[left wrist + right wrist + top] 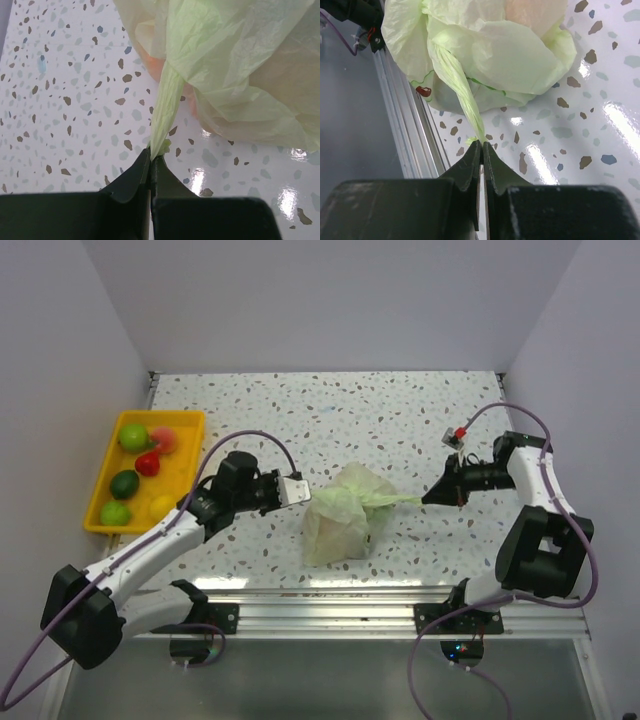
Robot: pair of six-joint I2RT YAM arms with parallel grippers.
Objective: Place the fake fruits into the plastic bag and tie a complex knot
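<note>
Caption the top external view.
Left gripper and right gripper each pinch a twisted tail of the plastic bag from opposite sides; fake fruits sit in the yellow tray.

I see plain pale walls point(330, 300) boxing in three sides of a white speckled worktop point(400, 410), a metal rail point(330, 605) along its near edge, and glare spots point(620, 120) on its glossy surface.

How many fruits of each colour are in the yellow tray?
Green fruits: 3
Red fruit: 1
Pink fruit: 1
Yellow fruit: 1
Total in the tray: 6
</note>
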